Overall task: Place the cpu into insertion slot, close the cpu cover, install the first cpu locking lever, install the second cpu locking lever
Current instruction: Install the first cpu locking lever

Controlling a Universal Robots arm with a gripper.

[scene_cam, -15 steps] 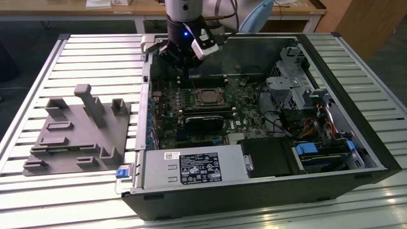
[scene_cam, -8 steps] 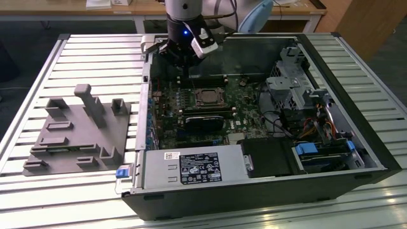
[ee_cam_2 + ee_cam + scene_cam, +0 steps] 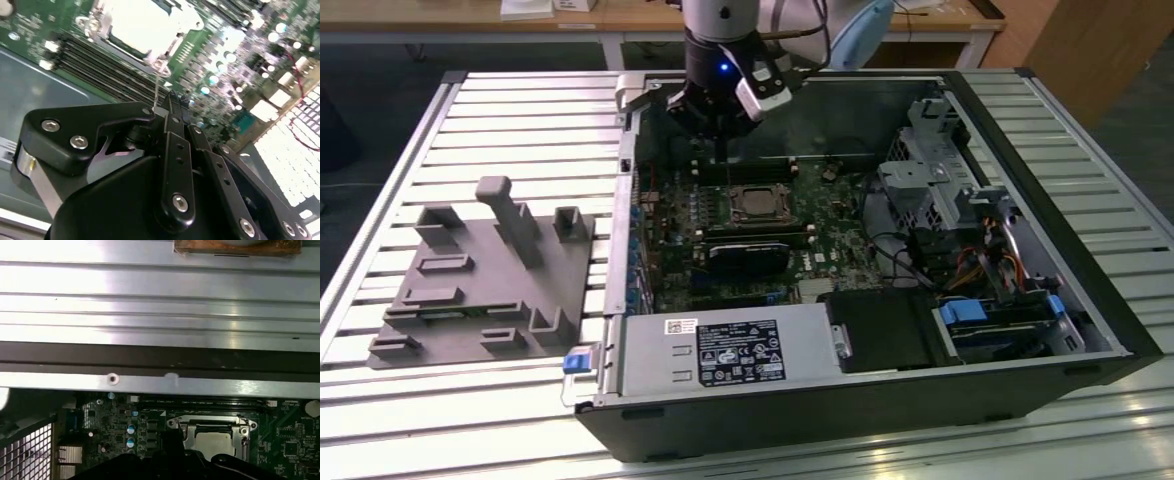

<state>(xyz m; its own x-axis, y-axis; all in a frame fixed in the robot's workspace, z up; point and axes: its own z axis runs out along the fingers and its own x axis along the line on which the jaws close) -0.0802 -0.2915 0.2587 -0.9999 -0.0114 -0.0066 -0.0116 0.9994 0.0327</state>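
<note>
The slatted metal worktop carries an open computer case, and a grey fixture lies beside the case on the exterior view's left. The motherboard covers the case floor. Roughly mid-case, toward its far wall, is the insertion slot.

The end effector hangs inside the case just by that far wall. Its fingers look drawn together, with the tips beside the slot's nearest corner. The cpu cover appears to lie flat on the slot, and the cpu shows through its window, so the chip seems seated and covered.

In the second wrist view a thin wire locking lever runs from that corner to the fingertips. They do not pinch it; whether they press on it, I cannot tell.

The step in hand is probably a lever install. It would go best by pushing along the lever's own swing, low and steady. The pressure should stay on the wire, not on the cover or the parts nearby on the board.
</note>
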